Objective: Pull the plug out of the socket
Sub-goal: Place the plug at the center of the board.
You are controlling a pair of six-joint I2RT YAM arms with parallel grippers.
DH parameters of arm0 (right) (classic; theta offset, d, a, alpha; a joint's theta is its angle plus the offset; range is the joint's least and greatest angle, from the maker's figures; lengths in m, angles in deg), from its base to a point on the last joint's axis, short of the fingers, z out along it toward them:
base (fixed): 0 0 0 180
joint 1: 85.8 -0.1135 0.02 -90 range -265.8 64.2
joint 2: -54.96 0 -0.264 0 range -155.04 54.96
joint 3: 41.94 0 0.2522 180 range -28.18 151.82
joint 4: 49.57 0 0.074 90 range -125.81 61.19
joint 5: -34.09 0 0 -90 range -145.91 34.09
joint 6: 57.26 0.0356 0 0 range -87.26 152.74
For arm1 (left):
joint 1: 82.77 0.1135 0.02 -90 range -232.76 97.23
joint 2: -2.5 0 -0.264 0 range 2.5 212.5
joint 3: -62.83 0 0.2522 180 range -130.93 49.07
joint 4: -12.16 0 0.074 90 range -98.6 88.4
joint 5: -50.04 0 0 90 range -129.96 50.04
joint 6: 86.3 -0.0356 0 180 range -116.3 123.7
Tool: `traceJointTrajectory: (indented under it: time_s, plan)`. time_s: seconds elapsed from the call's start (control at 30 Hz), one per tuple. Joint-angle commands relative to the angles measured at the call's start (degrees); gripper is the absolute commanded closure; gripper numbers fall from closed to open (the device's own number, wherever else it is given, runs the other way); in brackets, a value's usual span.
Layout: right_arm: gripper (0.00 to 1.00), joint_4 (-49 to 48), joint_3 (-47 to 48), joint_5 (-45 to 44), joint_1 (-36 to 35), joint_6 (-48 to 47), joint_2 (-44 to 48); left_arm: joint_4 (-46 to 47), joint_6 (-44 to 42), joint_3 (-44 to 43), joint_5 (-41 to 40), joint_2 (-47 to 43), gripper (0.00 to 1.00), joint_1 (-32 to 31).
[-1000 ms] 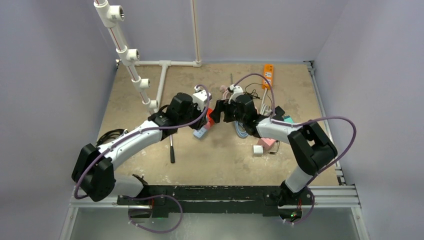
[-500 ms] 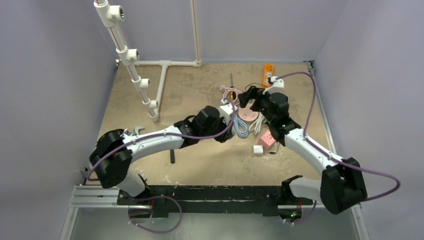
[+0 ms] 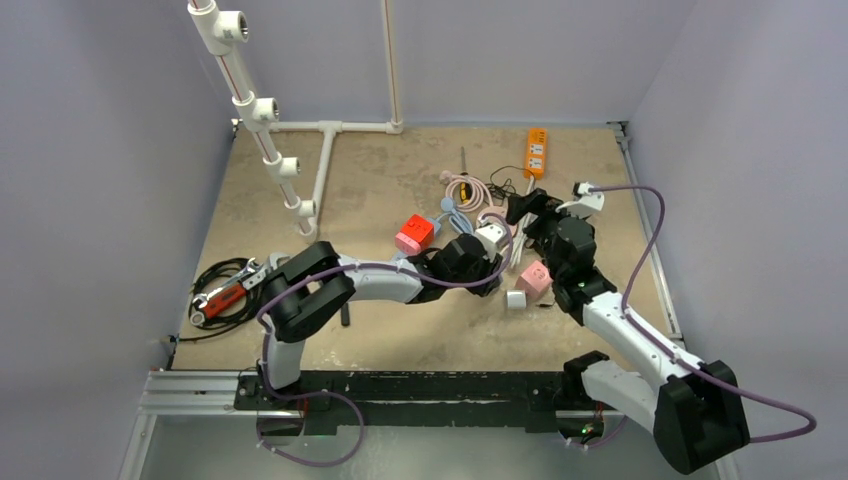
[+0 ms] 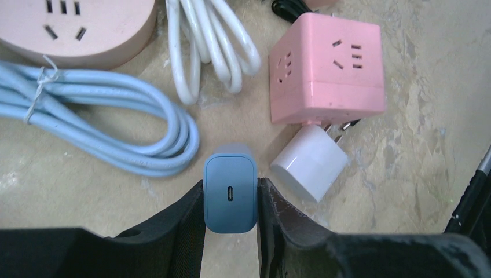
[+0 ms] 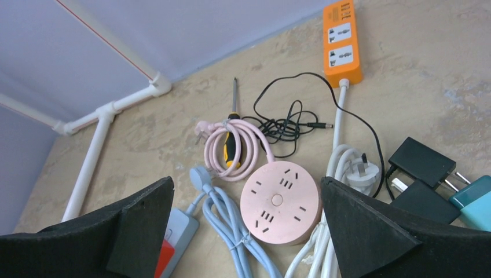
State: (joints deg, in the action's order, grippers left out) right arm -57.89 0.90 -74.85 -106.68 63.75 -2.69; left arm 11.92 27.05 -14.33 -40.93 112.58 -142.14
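Pale lavender walls (image 3: 520, 60) close in a worn tan table (image 3: 380, 180), with a white pipe frame (image 3: 262, 115) standing at its back left corner. Both arms reach toward a clutter of sockets and cables right of centre. The left arm (image 3: 370, 280) stretches low across the table from the left, and the right arm (image 3: 620, 330) comes in from the near right.

The right gripper (image 5: 246, 191) hangs over the clutter with its jaws spread wide and nothing between them. The left gripper (image 4: 230, 185) is narrowed on a blue-grey plug (image 4: 230, 194), one finger pressed to each flank. The plug's small port faces the wrist camera.

An orange power strip (image 5: 342, 43) lies near the back wall. Nearer, a round pink socket (image 5: 280, 201) sits between a bundled light-blue cable (image 4: 104, 124) and a looped white cable (image 4: 211, 49). A coiled pink cable (image 5: 231, 147) lies behind it over a yellow-handled screwdriver (image 5: 233, 124). A red socket block (image 3: 413, 235) rests left of the clutter, apart from the left gripper.

A pink cube socket (image 4: 328, 69) sits at the near edge of the clutter, with a white adapter (image 4: 310, 163) touching its near side. The plug is held over bare table just beside that adapter, plugged into no socket.
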Motion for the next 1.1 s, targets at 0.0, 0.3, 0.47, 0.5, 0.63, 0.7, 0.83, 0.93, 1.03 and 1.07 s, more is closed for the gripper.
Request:
traceJointTrajectory:
  time_s: [0.0,0.3,0.47,0.5,0.63,0.7,0.83,0.93,1.03,1.07]
  plan:
    - [0.01,-5.24,-1.04,-2.69,-0.08,0.55,1.62,5.04,1.69,-4.28,-2.05,2.82,0.92,-1.34]
    - [0.01,-5.98,-0.68,-0.09,-0.04,0.36,-0.47,3.40,0.93,-4.72,-3.77,2.76,0.28,-1.45]
    - [0.01,-6.92,-1.41,1.22,-0.04,-0.08,0.61,1.70,0.76,-4.15,-3.82,-0.55,0.13,-1.45]
    - [0.01,-7.10,-1.54,1.85,-0.03,-0.26,0.94,1.63,1.07,-3.60,-3.97,-1.41,0.13,-1.45]
    - [0.01,-10.48,-2.82,8.00,-0.03,-2.51,1.15,1.82,2.87,0.13,-5.82,-6.86,0.12,-1.45]
    - [0.01,-13.47,-2.86,12.28,-0.06,-4.96,-0.80,1.01,3.98,2.52,-6.86,-10.26,0.11,-1.45]
    - [0.02,-15.56,-0.11,23.66,-0.19,-6.44,-7.84,-4.56,6.97,5.98,-12.63,-16.72,0.10,-1.36]
    - [0.04,-15.71,1.06,26.39,-0.18,-5.89,-12.19,-9.58,9.63,8.37,-20.22,-21.31,0.08,-0.72]
    - [0.04,-15.76,1.46,27.37,-0.25,-5.78,-13.78,-10.87,12.53,11.64,-24.34,-25.10,0.06,1.36]
    - [0.04,-15.79,1.50,27.56,-0.30,-5.78,-14.07,-11.30,13.46,12.34,-24.94,-26.03,0.06,2.30]
